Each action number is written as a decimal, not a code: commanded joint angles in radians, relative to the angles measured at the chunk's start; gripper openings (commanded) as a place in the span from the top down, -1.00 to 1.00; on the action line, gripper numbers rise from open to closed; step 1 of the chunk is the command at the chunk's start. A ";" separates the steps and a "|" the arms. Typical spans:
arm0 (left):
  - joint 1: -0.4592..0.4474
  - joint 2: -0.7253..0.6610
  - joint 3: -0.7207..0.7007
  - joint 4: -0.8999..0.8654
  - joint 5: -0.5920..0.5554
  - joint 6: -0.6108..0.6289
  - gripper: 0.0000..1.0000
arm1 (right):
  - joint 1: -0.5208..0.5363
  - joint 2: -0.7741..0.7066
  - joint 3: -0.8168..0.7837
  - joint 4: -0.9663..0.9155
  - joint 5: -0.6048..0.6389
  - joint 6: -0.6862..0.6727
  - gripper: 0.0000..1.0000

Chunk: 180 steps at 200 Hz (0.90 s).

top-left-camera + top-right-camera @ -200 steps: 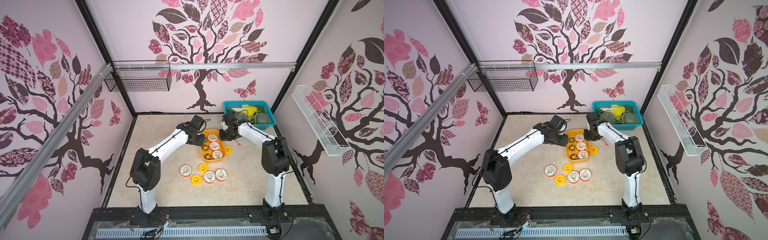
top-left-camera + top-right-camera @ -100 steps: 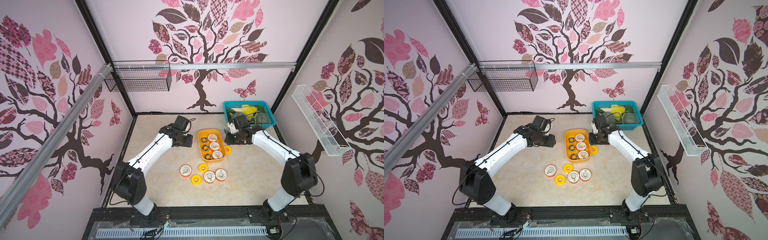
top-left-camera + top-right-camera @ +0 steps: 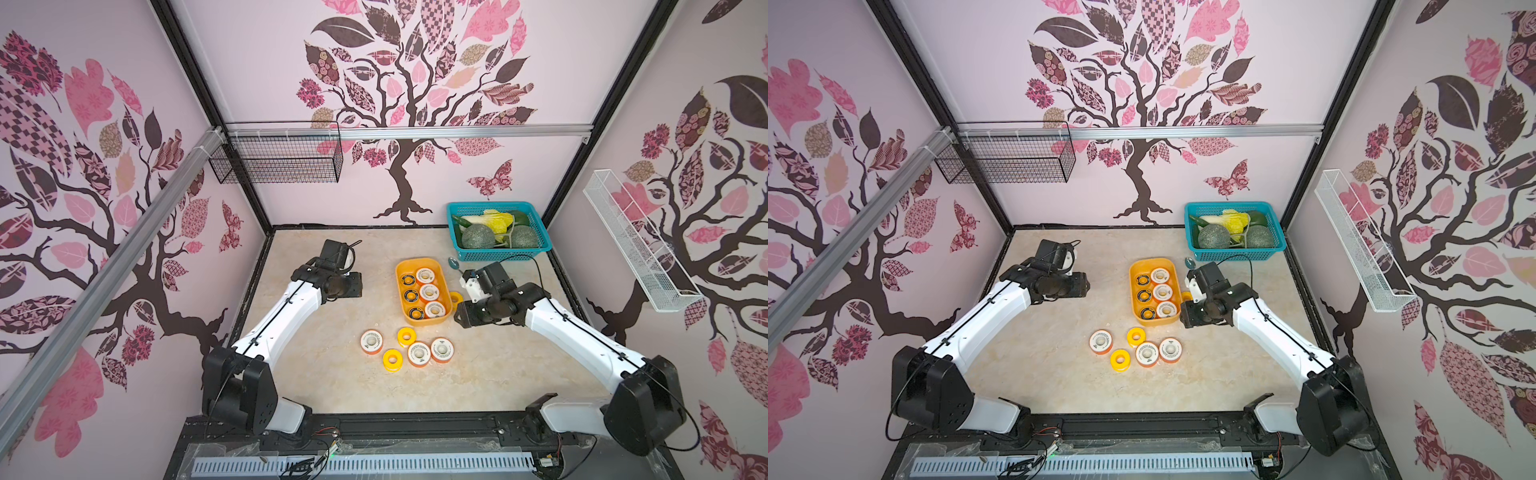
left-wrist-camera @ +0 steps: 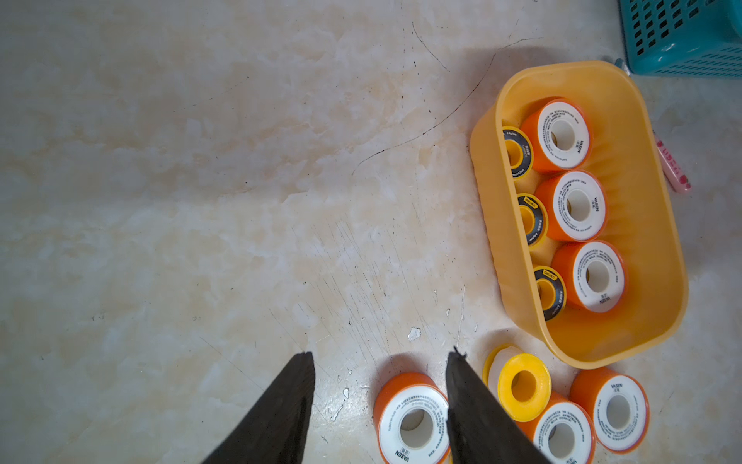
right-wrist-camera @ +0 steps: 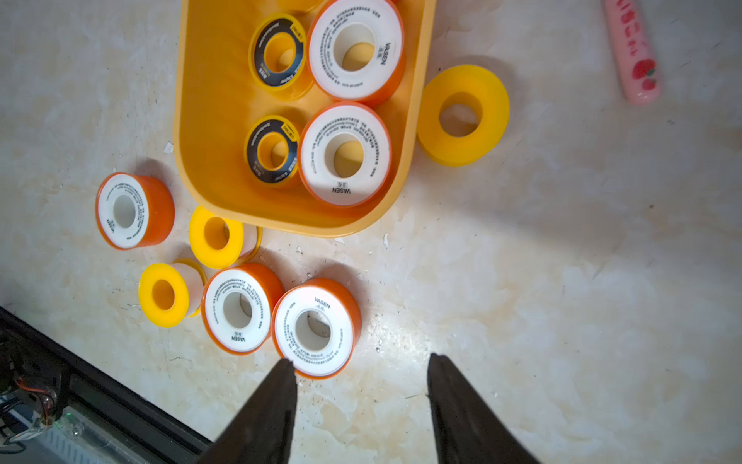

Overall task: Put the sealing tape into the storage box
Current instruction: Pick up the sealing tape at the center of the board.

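The yellow-orange storage box (image 3: pixel 428 321) (image 4: pixel 490 209) (image 5: pixel 208 100) holds six sealing tape spools: three white-faced with orange rims and three small black-ringed ones. In front of it on the table lie three white-faced spools (image 3: pixel 371 342) (image 5: pixel 315 329) and two yellow ones (image 3: pixel 392 360). A third yellow spool (image 3: pixel 456 297) (image 5: pixel 461 114) lies against the box's right side. My left gripper (image 3: pixel 359 284) (image 4: pixel 381 353) hovers open and empty left of the box. My right gripper (image 3: pixel 465 318) (image 5: pixel 361 358) hangs open and empty by the box's front right corner.
A teal spoon (image 3: pixel 453 262) with a pink handle (image 5: pixel 632 52) lies behind the box's right side. A teal latticed basket (image 3: pixel 498 251) of vegetables stands at the back right. A black wire basket (image 3: pixel 276 160) and a white one (image 3: pixel 636 245) hang on the walls.
Both arms have drawn back from over the storage box: the left arm to the left, the right arm toward the front right.
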<state>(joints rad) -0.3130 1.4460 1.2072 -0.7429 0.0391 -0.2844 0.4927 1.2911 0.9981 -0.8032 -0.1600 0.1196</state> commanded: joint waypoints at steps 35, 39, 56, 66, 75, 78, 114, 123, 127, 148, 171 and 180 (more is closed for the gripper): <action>0.012 -0.005 0.011 0.017 0.012 -0.011 -0.15 | 0.144 -0.023 -0.077 0.001 0.054 0.017 -0.31; 0.012 -0.004 0.012 0.019 0.014 -0.010 -0.15 | 0.158 -0.021 -0.079 0.002 0.062 0.020 -0.34; 0.012 -0.001 0.012 0.016 0.018 -0.009 -0.14 | 0.217 0.002 -0.074 -0.004 0.099 0.019 -0.44; 0.012 -0.001 0.012 0.017 0.018 -0.007 -0.15 | 0.238 0.022 -0.074 -0.004 0.116 0.022 -0.51; 0.012 0.001 0.012 0.016 0.020 -0.007 -0.14 | 0.252 0.039 -0.076 0.001 0.121 0.023 -0.55; 0.012 0.000 0.012 0.016 0.020 -0.007 -0.14 | 0.255 0.045 -0.077 0.002 0.123 0.023 -0.56; 0.014 0.001 0.012 0.015 0.016 -0.006 -0.14 | 0.290 0.109 -0.077 0.009 0.131 0.023 -0.62; 0.012 0.002 0.013 0.013 0.018 -0.007 -0.14 | 0.302 0.122 -0.075 0.010 0.126 0.019 -0.64; 0.012 0.001 0.014 0.013 0.017 -0.005 -0.14 | 0.307 0.129 -0.075 0.012 0.127 0.017 -0.64; 0.012 0.005 0.015 0.010 0.014 -0.004 -0.14 | 0.330 0.165 -0.067 0.014 0.128 0.012 -0.67; 0.012 0.004 0.015 0.009 0.008 -0.002 -0.14 | 0.355 0.207 -0.056 0.014 0.141 0.012 -0.68; 0.012 0.006 0.014 0.009 0.007 -0.002 -0.14 | 0.363 0.222 -0.053 0.017 0.145 0.012 -0.67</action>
<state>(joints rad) -0.3054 1.4460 1.2072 -0.7414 0.0502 -0.2882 0.8337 1.4765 0.9127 -0.7963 -0.0406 0.1375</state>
